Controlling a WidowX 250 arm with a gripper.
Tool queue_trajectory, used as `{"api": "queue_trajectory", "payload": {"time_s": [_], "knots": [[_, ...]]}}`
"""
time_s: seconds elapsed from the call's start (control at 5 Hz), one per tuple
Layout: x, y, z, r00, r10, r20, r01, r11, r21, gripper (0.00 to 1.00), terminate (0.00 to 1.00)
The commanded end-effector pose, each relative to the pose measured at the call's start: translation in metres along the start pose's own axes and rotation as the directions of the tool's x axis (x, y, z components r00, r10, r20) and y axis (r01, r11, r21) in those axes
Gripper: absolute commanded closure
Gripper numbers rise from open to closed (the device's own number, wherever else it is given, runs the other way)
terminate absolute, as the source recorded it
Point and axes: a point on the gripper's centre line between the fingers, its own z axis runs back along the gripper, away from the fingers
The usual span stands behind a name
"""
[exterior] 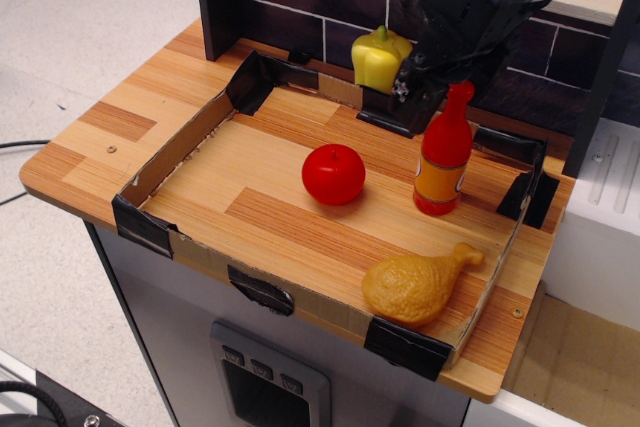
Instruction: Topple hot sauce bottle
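The hot sauce bottle (443, 152) is red with an orange-yellow label band. It stands upright at the back right of the cardboard-walled tray (176, 151). My black gripper (424, 94) hangs just behind and to the left of the bottle's cap, close to its neck. Its body fills the upper right of the view. The fingers point down and merge with the dark tape and wall behind, so I cannot tell whether they are open or shut. Nothing shows between them.
A round red ball (333, 174) lies in the tray's middle, left of the bottle. A yellow bell pepper (380, 55) sits behind the tray's back wall. A toy chicken drumstick (415, 285) lies at the front right corner. A dark brick wall (300, 32) runs along the back.
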Motion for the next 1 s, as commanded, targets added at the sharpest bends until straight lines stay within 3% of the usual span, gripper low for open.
{"api": "queue_trajectory", "payload": {"time_s": [0.0, 0.4, 0.6, 0.8], "knots": [[0.008, -0.015, 0.012, 0.999, 0.038, -0.009, -0.038, 0.997, -0.066, 1.0, 0.0], [0.004, -0.017, 0.012, 0.999, 0.034, -0.019, -0.035, 0.998, -0.06, 1.0, 0.0], [0.01, -0.022, 0.021, 0.994, 0.049, -0.101, -0.056, 0.996, -0.073, 1.0, 0.0], [0.015, -0.019, 0.021, 0.951, 0.042, -0.307, -0.07, 0.994, -0.083, 1.0, 0.0]]}}
